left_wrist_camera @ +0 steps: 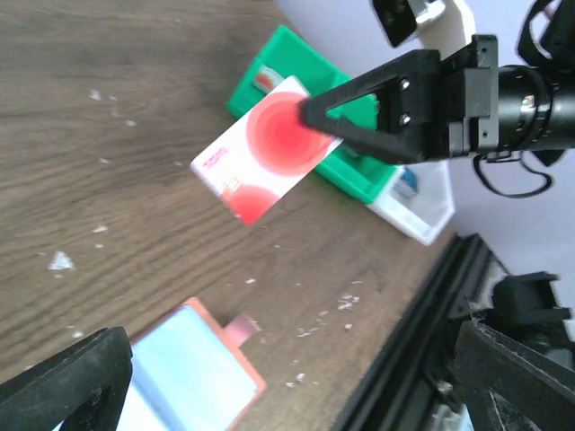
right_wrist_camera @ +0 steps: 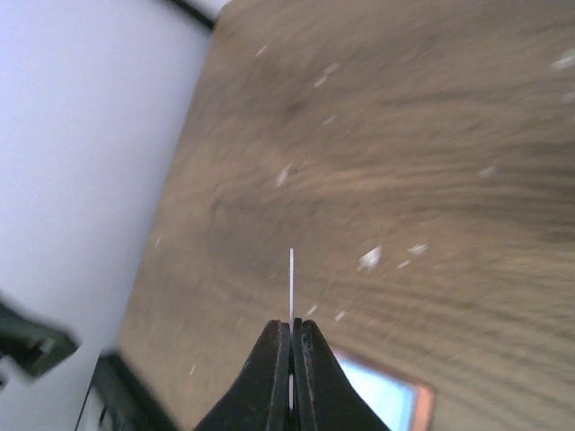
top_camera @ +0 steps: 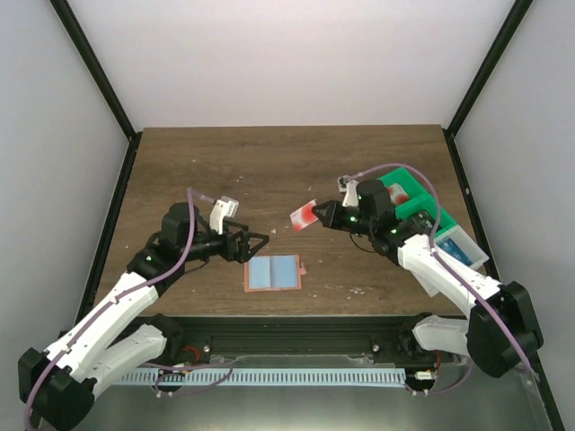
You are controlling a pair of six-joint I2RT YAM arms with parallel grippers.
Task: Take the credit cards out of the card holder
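Observation:
The card holder (top_camera: 272,272) lies open and flat on the table, light blue inside with a tan-pink rim. It also shows in the left wrist view (left_wrist_camera: 184,377) and the right wrist view (right_wrist_camera: 382,395). My right gripper (top_camera: 325,214) is shut on a red and white credit card (top_camera: 304,215) and holds it in the air above and to the right of the holder. The card faces the left wrist camera (left_wrist_camera: 265,162) and is edge-on in the right wrist view (right_wrist_camera: 291,278). My left gripper (top_camera: 258,244) is open and empty high above the table, behind the holder's left side. I see no dark or blue card in the holder.
A green compartment tray (top_camera: 415,208) stands at the right, also in the left wrist view (left_wrist_camera: 296,58), with a red and white item in it. A white box (top_camera: 460,248) with something blue sits beside it. Small white flecks dot the wooden table (top_camera: 269,162).

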